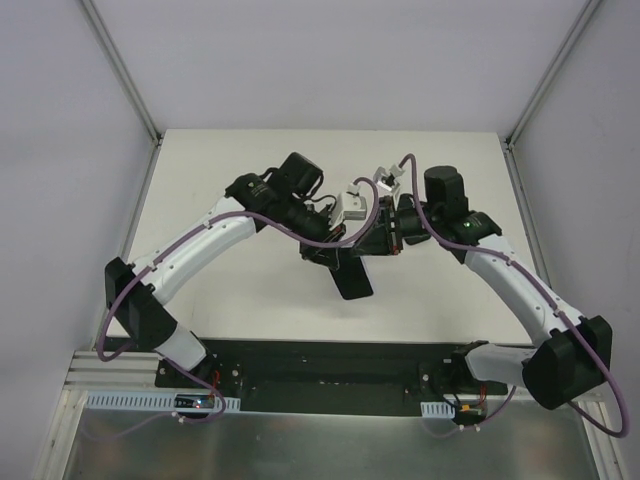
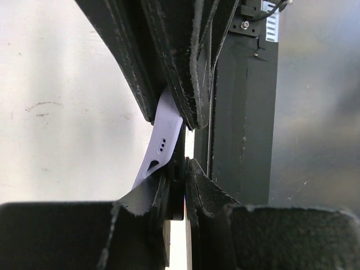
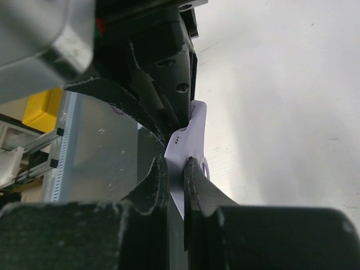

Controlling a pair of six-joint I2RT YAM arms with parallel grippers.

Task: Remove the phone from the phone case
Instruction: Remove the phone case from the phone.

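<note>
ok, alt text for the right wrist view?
The right fingers, at bottom of frame, are shut on the edge of a lilac phone case; the left fingers clamp it from above. White table behind at right.

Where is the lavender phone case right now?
In the top view it is at the middle of the table, where both arms meet. The lavender phone case is pinched in the right gripper, tight against the shut left gripper.
</note>
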